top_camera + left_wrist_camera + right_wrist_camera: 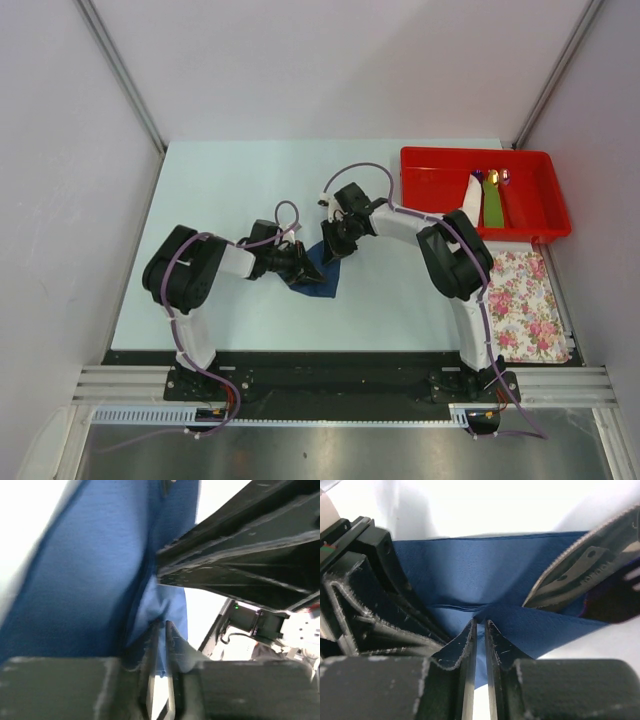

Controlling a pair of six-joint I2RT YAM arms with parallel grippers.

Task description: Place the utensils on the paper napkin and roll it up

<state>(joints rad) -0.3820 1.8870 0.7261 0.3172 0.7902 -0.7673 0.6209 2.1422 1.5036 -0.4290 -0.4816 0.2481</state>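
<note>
The dark navy paper napkin (322,275) lies at the middle of the table between both grippers. My left gripper's fingertips are at the napkin's middle; the blue paper (90,570) is pinched between the narrow jaws in the left wrist view. My right gripper (335,245) is shut on the napkin's upper edge, and a fold of paper (485,580) sits between its fingers. A serrated, dark metal knife (580,570) lies on the napkin at the right of the right wrist view. The left gripper's fingers (375,595) show at the left there.
A red tray (430,180) at the back right holds a white piece, a green piece and small spoons. A pink-flowered white cloth (528,305) lies at the right edge. The right arm's body (250,545) crosses the left wrist view.
</note>
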